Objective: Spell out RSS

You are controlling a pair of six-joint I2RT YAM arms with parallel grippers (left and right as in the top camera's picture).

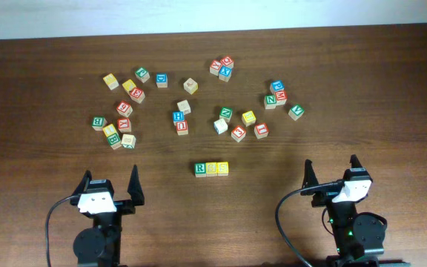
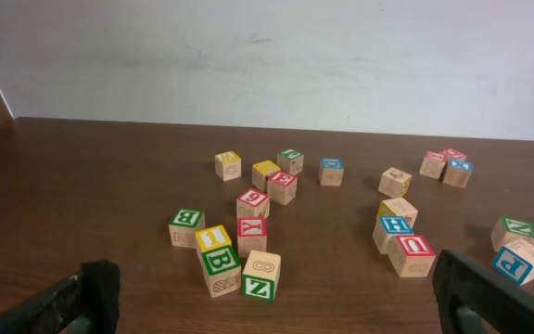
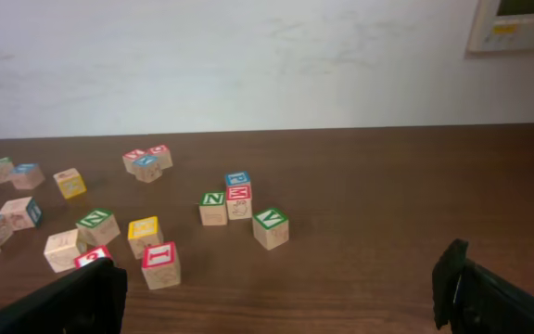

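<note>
Overhead view: I see the green R cube (image 1: 200, 169), first yellow S cube (image 1: 212, 169) and second yellow S cube (image 1: 222, 168) touching in a row on the worktop (image 1: 50, 74), ahead of and between the left gripper (image 1: 110, 176) and right gripper (image 1: 332, 167). Both grippers stand wide open, empty, well apart from the row. I judge the word spelled, with nothing left to place.
</note>
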